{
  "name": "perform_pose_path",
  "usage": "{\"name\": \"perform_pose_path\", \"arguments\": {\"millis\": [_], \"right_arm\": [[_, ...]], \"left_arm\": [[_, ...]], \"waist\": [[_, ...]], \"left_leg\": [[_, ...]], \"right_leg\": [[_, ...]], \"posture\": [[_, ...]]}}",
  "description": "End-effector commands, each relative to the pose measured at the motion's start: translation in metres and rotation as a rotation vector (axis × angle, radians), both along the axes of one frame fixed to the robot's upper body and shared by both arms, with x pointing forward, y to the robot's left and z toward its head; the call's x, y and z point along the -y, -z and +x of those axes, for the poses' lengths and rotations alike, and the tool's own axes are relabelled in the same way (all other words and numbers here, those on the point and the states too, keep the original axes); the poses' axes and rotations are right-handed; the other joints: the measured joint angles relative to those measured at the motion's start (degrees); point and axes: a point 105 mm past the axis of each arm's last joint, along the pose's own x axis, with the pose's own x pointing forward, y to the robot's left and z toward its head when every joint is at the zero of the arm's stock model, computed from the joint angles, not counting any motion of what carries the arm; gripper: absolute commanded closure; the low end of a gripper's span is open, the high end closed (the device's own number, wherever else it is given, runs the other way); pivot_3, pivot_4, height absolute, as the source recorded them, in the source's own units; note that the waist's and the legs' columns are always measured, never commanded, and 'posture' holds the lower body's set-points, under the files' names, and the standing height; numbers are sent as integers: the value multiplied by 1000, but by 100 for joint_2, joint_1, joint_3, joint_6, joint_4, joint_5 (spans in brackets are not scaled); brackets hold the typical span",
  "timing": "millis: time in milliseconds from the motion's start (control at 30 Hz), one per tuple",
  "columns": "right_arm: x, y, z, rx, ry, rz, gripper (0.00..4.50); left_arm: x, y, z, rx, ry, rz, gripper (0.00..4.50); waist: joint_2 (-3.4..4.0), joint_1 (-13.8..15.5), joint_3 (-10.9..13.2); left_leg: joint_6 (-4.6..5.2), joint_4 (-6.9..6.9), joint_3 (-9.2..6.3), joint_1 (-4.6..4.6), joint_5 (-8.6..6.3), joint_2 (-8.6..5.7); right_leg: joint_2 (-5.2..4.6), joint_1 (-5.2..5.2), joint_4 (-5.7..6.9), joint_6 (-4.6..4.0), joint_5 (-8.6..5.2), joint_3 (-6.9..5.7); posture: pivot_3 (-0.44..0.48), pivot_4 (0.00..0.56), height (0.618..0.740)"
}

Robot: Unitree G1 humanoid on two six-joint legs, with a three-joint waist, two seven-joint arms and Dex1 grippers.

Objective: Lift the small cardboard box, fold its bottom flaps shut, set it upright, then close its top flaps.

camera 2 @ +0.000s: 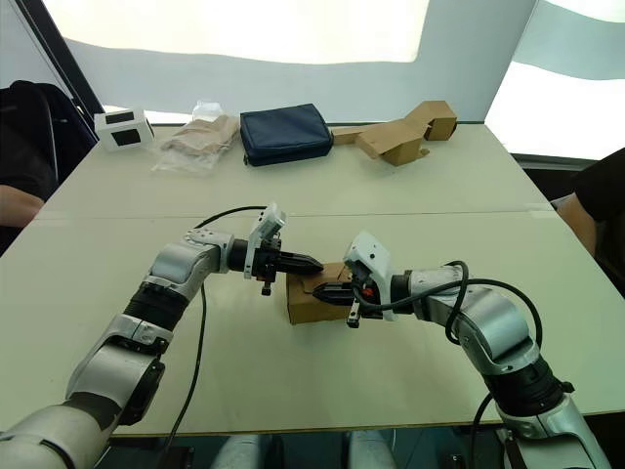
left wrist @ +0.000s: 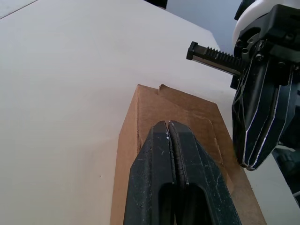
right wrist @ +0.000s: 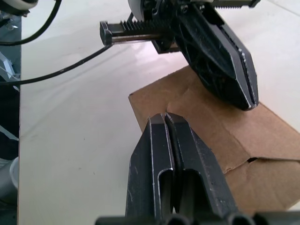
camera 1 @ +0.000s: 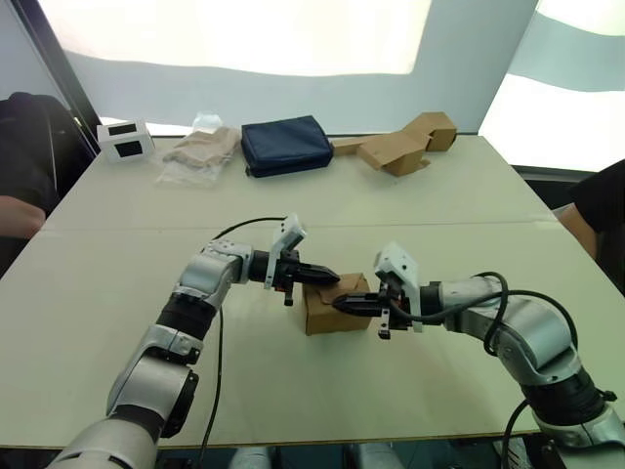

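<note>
The small cardboard box [camera 1: 327,311] stood on the table [camera 1: 293,205], near centre. The left hand [camera 1: 330,277] approached from 9 o'clock, the right hand [camera 1: 341,303] from 3 o'clock; both had fingers pressed together, tips over the top flaps [right wrist: 220,126].

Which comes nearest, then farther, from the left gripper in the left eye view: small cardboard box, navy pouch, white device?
1. Small cardboard box, right under the left gripper.
2. Navy pouch, far side, middle.
3. White device, far left corner.
</note>
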Motion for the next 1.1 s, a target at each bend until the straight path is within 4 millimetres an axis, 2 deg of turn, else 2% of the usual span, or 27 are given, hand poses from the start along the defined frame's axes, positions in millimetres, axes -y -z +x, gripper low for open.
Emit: {"name": "perform_pose_path", "arguments": {"millis": [33,300,600,933,1100], "right_arm": [[5,4,4,3,16,-12,4500],[6,6,12,28,32,-17,4500],[5,5,17,46,36,-16,4500],[8,8,29,57,77,-21,4500],[7,8,23,46,51,-16,4500]], "left_arm": [[2,-13,-2,28,11,-41,4476],[1,-13,-4,24,3,-45,4476],[-2,-5,-8,30,8,-13,4476],[-1,-16,-3,22,-21,-55,4476],[-2,-11,-7,37,-1,-25,4476]], "waist": [[0,0,0],[0,-1,0],[0,2,0],[0,-1,0],[0,0,0]], "left_leg": [[0,0,0,0,0,0],[0,1,0,1,0,0],[0,1,0,1,0,0],[-1,3,1,1,0,-1],[-1,3,1,1,0,-1]], "right_leg": [[0,0,0,0,0,0],[0,0,0,0,0,0],[0,0,0,0,0,0],[0,2,0,0,0,1],[0,2,0,0,0,1]], "posture": [[0,150,740],[0,150,740],[0,150,740],[0,150,740],[0,150,740]]}}
